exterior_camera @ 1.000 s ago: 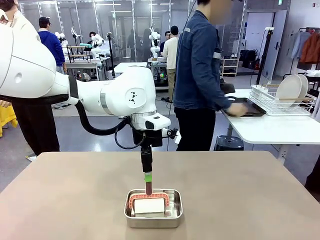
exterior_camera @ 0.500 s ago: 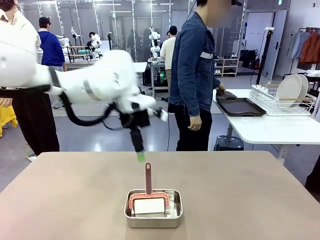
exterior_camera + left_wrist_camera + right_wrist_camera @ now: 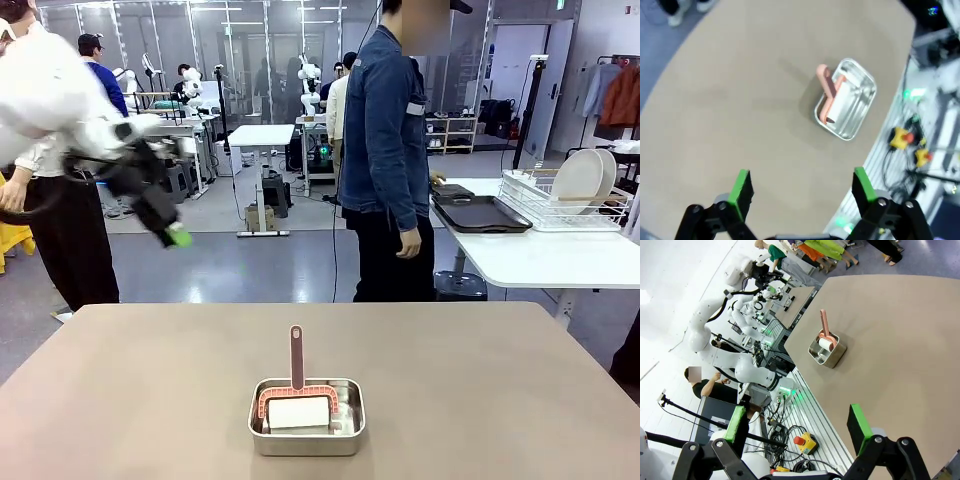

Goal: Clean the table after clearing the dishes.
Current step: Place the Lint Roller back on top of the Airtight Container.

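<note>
Table [image 3: 480, 400], a broad brown-beige top, carries no readable print, and no brand or label can be made out on anything resting on it. Near its middle sits a small square steel pan [image 3: 307, 416] holding a white roller whose reddish handle stands upright out of it. The left gripper [image 3: 801, 186] hangs high above the tabletop with its green-padded jaws spread wide and nothing between them; in the left wrist view the pan lies well beyond the fingertips, ahead of the jaws and slightly toward the right-hand finger. In the front view this gripper [image 3: 172, 237] is a blur up at the left, well apart from the pan and off the table's edge. The right gripper [image 3: 797, 422] also stands wide and empty, with the table [image 3: 900, 330] far ahead of its jaws. The dishes, white plates [image 3: 584, 178], stand in a wire rack [image 3: 560, 205] on a white side table beside a person [image 3: 388, 150].
</note>
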`<state>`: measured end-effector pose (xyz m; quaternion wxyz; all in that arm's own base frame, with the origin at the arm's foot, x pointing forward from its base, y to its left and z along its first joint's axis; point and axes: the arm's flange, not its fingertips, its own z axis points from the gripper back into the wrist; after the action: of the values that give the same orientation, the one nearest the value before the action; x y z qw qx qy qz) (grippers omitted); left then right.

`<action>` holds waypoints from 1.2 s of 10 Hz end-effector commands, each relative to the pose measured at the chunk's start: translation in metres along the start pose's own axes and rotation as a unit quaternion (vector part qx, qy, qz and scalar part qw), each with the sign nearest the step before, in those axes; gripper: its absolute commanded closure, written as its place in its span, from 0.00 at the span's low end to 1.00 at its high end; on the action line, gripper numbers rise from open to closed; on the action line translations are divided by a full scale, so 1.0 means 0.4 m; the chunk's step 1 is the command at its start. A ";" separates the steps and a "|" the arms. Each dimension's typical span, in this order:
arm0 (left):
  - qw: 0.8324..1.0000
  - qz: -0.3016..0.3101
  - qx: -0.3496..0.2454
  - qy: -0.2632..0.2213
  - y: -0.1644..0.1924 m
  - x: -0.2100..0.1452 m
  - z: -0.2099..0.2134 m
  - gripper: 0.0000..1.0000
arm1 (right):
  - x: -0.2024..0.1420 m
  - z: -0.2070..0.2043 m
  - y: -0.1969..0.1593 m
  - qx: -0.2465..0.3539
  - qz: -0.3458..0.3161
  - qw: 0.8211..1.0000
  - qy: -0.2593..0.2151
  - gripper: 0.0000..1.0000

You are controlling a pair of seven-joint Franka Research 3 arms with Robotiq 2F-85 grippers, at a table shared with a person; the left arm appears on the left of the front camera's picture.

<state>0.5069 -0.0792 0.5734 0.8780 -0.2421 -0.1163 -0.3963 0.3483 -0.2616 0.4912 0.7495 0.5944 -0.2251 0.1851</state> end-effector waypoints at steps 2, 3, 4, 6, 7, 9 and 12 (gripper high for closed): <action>0.980 0.158 0.048 -0.113 0.044 -0.297 0.137 0.00 | -0.003 -0.001 0.004 0.002 0.010 1.000 0.005 0.00; 0.968 0.200 0.052 -0.143 0.069 -0.427 0.197 0.00 | -0.003 -0.001 0.004 0.002 0.010 1.000 0.005 0.00; 0.961 0.223 0.040 -0.159 0.086 -0.537 0.235 0.00 | -0.003 -0.001 0.004 0.002 0.010 1.000 0.005 0.00; 0.936 0.291 0.028 -0.196 0.132 -0.734 0.299 0.00 | -0.003 -0.001 0.004 0.002 0.010 1.000 0.005 0.00; 0.921 0.316 0.010 -0.226 0.155 -0.820 0.319 0.00 | -0.003 -0.001 0.004 0.002 0.010 1.000 0.005 0.00; 0.907 0.308 -0.032 -0.285 0.191 -0.919 0.303 0.00 | -0.003 -0.001 0.004 0.002 0.010 1.000 0.005 0.00; 0.885 0.358 -0.004 -0.297 0.210 -0.956 0.273 0.00 | -0.003 -0.001 0.004 0.002 0.010 1.000 0.005 0.00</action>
<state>0.3114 0.2775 0.4879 0.8835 -0.3862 -0.2643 0.0230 0.3487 -0.2609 0.4910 0.7493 0.5948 -0.2244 0.1857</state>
